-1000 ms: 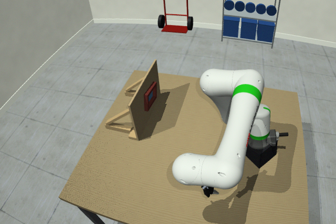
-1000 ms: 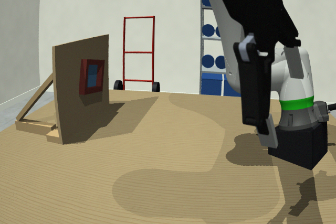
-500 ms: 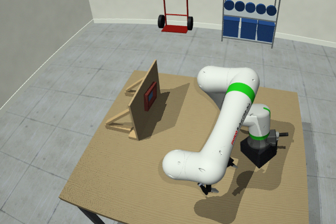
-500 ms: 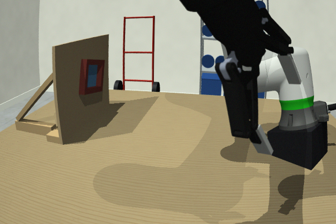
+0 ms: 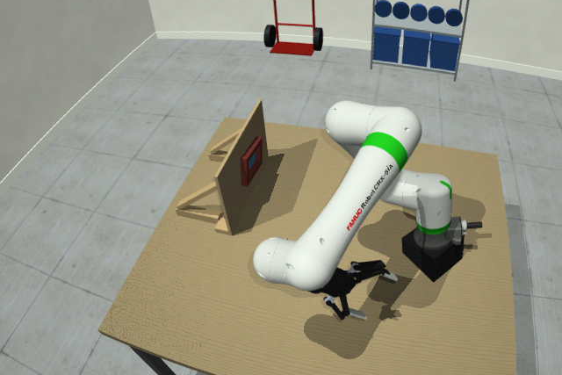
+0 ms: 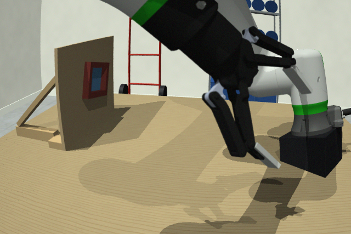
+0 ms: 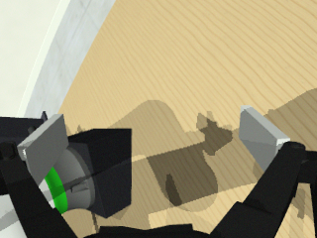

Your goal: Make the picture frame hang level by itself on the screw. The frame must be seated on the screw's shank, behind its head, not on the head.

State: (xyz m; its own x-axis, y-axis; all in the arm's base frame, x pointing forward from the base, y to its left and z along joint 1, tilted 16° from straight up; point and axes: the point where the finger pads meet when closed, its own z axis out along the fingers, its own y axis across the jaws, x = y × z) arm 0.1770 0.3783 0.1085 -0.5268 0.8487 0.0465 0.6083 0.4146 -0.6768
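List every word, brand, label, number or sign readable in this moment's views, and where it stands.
"FANUC", in red: on the arm's long white link.
"Robot CRX-5iA", in black: same link, right after it; the small characters are slightly soft.
No other text is readable in the top view, and none in the exterior or wrist views.

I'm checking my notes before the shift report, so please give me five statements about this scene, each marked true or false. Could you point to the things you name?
1. The picture frame (image 5: 245, 172) (image 6: 88, 80) is against the upright board (image 5: 226, 193) (image 6: 72, 90). True.
2. The gripper (image 5: 376, 297) (image 6: 289, 122) (image 7: 152, 125) is shut on the frame. False: it is open, away from the frame.
3. The frame is red around a blue picture. True.
4. The hand truck (image 5: 292, 48) (image 6: 144, 54) stands on the table. False: it stands on the floor by the wall.
5. The screw is plainly visible. False: no view shows it.
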